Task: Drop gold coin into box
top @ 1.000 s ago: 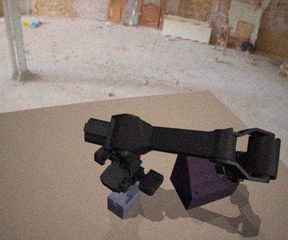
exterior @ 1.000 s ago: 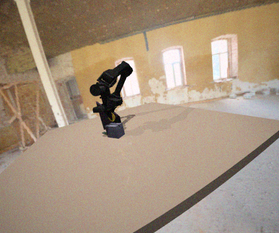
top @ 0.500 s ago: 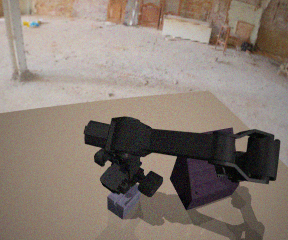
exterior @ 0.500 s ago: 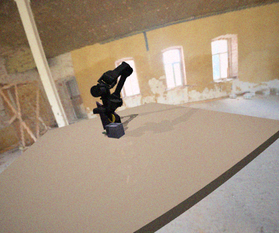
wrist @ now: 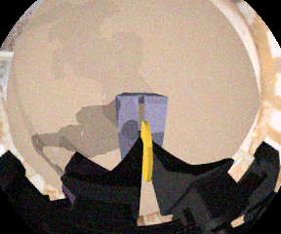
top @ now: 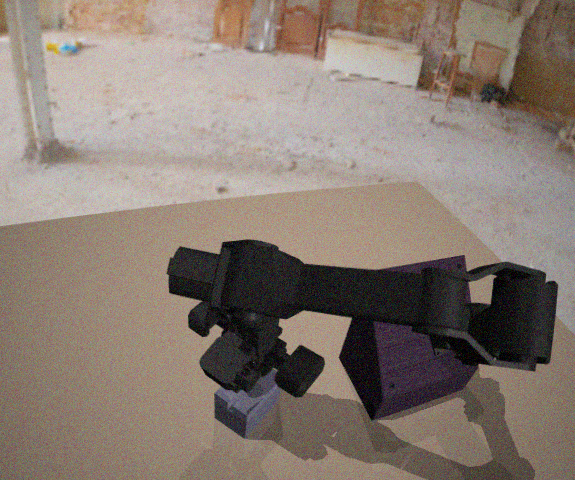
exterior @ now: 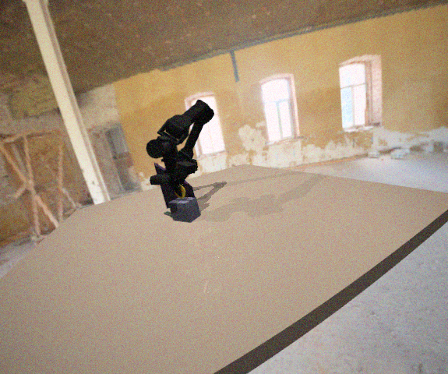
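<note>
Below the jaws [top: 253, 379] in the top view sits the grey box [top: 246, 408], most of its lid hidden by the wrist, so I cannot see the coin or the slot from here. I hold the arm [top: 359, 297] stretched out from its purple base block [top: 406, 361] with the wrist pointing down, because the coin has to enter edge-first from straight above.

In the exterior view, a sliver of gold, the coin [exterior: 181, 190], shows under the jaws [exterior: 180, 188], just above the box [exterior: 184, 209]. A bit of dark green, which I take for the holder [exterior: 167, 213], peeks out at the foot of the box on the bench [exterior: 255, 261], off to one side of the jaws.

In the wrist view the reason for the grip is plainest. The jaws are pinched nearly shut on the flat faces of the coin [wrist: 146, 150], so it hangs edge-on as a thin yellow strip. Ahead of the jaws the box [wrist: 142, 117] shows its lid, and the dark slot [wrist: 140, 100] runs in line with the coin's edge. I judge the alignment close, but I cannot tell whether the coin's lower rim touches the lid.
</note>
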`<state>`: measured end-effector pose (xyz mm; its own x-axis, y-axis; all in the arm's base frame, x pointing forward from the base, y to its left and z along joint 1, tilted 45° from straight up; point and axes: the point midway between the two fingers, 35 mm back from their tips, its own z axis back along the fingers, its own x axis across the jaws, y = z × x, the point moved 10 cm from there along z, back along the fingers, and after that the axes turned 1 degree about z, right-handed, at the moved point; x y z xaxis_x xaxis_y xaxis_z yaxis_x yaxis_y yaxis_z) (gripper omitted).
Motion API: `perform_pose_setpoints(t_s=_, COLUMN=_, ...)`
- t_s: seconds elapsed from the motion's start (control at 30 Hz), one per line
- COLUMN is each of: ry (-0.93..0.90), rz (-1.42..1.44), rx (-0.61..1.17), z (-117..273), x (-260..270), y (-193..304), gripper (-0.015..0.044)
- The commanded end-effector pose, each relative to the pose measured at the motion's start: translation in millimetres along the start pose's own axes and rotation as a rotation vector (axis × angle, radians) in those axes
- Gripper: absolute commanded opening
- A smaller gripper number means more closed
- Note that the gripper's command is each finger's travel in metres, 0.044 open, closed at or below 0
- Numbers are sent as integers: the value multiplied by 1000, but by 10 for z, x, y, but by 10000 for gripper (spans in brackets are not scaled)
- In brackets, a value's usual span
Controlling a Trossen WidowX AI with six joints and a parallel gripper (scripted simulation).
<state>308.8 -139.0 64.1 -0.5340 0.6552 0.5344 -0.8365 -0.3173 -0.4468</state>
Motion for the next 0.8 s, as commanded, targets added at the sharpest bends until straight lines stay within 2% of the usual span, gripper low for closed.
perform_pose_setpoints(t_s=0.0, ry=-5, rz=-7, rx=-4, z=-30, x=4, y=7, gripper=0)
perform_pose_setpoints(t_s=0.27, ry=-5, rz=-7, rx=-4, z=-65, x=6, y=8, gripper=0)
perform_pose_setpoints(t_s=0.47, ry=0, rz=0, rx=0, z=-41, x=0, y=-1, gripper=157)
perform_pose_setpoints(t_s=0.77, ry=0, rz=0, rx=0, z=-41, x=0, y=-1, gripper=161)
